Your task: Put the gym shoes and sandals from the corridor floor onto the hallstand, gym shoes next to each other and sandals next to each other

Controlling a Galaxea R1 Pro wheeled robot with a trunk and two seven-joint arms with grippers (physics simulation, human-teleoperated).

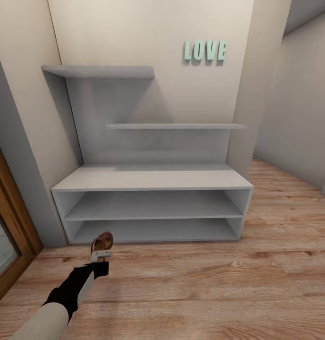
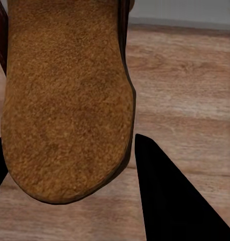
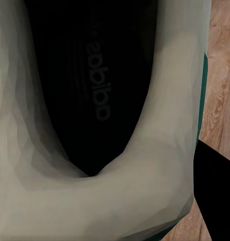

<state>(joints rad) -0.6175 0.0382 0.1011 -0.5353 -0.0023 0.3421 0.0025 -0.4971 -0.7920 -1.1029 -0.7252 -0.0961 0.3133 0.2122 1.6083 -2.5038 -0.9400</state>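
One sandal [image 1: 102, 242] clamped in left fingers [image 1: 100, 255] before the hallstand [image 1: 153, 179], shelves bare; one gym shoe [image 3: 94, 191] against right fingers [image 3: 215, 196], grip unclear

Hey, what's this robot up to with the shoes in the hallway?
It is tidying shoes onto the pale shoe rack against the wall. Its left hand holds a brown sandal out in front of the rack's bottom shelf, above the wood floor. The camera on the right arm looks straight into the opening of a cream sneaker with a dark insole, so that hand seems to be carrying one too. All the rack's shelves look bare.
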